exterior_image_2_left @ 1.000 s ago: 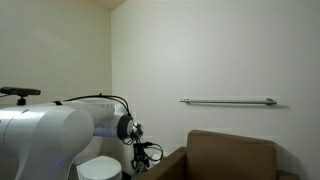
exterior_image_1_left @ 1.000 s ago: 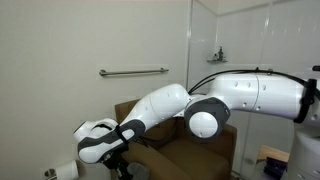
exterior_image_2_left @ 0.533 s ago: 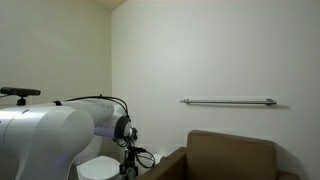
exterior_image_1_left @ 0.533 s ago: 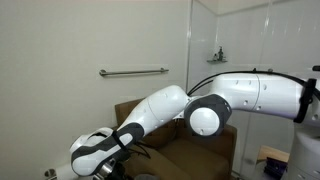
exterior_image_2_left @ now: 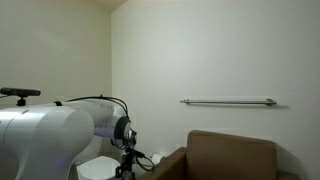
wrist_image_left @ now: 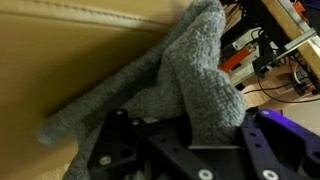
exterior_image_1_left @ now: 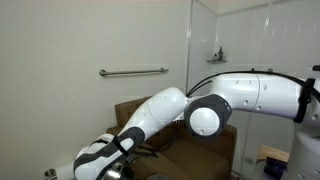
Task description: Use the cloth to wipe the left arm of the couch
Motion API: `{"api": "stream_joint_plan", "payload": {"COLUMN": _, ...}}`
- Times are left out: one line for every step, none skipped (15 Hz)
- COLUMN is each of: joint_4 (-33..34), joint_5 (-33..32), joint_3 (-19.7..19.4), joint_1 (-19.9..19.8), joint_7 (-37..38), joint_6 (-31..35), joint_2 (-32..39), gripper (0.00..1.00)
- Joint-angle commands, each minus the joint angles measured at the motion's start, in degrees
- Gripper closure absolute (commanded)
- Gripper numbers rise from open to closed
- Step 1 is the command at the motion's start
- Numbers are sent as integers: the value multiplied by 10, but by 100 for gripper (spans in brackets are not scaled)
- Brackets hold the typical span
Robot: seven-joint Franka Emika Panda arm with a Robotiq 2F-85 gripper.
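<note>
In the wrist view a grey knitted cloth (wrist_image_left: pixel 190 75) lies bunched on the brown leather couch arm (wrist_image_left: pixel 60 70). My gripper (wrist_image_left: pixel 195 130) is shut on the cloth's near end, black fingers on both sides. In both exterior views the brown couch (exterior_image_1_left: pixel 200 150) (exterior_image_2_left: pixel 230 155) stands against the wall, and my wrist is low over its arm at the frame's bottom edge (exterior_image_1_left: pixel 105 168) (exterior_image_2_left: pixel 125 168). The fingers themselves are cut off in those views.
A metal grab bar (exterior_image_1_left: pixel 133 71) (exterior_image_2_left: pixel 228 101) is on the wall above the couch. A white toilet (exterior_image_2_left: pixel 98 167) stands beside the couch arm. Cables and an orange device (wrist_image_left: pixel 250 50) lie past the arm.
The arm has moved sideways, bringing the wrist partly out of the bottom of both exterior views.
</note>
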Motion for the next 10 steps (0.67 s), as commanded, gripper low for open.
{"api": "stream_joint_plan", "payload": {"joint_4": -12, "joint_5": -3, "joint_3": -34, "joint_1": -13, "joint_7": 0, "joint_6": -16, "joint_2": 0, "gripper": 96}}
{"api": "stream_joint_plan", "payload": {"joint_4": -13, "joint_5": -5, "joint_3": -41, "joint_1": -15, "joint_7": 2, "joint_6": -12, "joint_2": 1, "gripper": 96}}
{"api": "stream_joint_plan", "payload": {"joint_4": -7, "joint_5": -9, "joint_3": -47, "joint_1": -17, "joint_7": 3, "joint_6": -8, "joint_2": 2, "gripper": 96}}
{"api": "stream_joint_plan", "payload": {"joint_4": -3, "joint_5": -8, "joint_3": -49, "joint_1": -19, "joint_7": 5, "joint_6": -5, "joint_2": 2, "gripper": 96}}
{"api": "stream_joint_plan", "payload": {"joint_4": 4, "joint_5": -8, "joint_3": -50, "joint_1": -20, "joint_7": 7, "joint_6": -2, "joint_2": 1, "gripper": 96}}
{"api": "stream_joint_plan", "payload": {"joint_4": 12, "joint_5": -9, "joint_3": -53, "joint_1": -22, "joint_7": 12, "joint_6": 3, "joint_2": 1, "gripper": 96}}
{"api": "stream_joint_plan", "payload": {"joint_4": 21, "joint_5": -10, "joint_3": -56, "joint_1": -24, "joint_7": 18, "joint_6": 9, "joint_2": 1, "gripper": 96}}
{"api": "stream_joint_plan", "payload": {"joint_4": 33, "joint_5": -8, "joint_3": -60, "joint_1": -28, "joint_7": 24, "joint_6": 17, "joint_2": 1, "gripper": 96}}
{"api": "stream_joint_plan", "payload": {"joint_4": 47, "joint_5": -7, "joint_3": -64, "joint_1": -32, "joint_7": 31, "joint_6": 29, "joint_2": 1, "gripper": 96}}
{"api": "stream_joint_plan", "payload": {"joint_4": 60, "joint_5": -4, "joint_3": -68, "joint_1": -35, "joint_7": 42, "joint_6": 46, "joint_2": 1, "gripper": 96}}
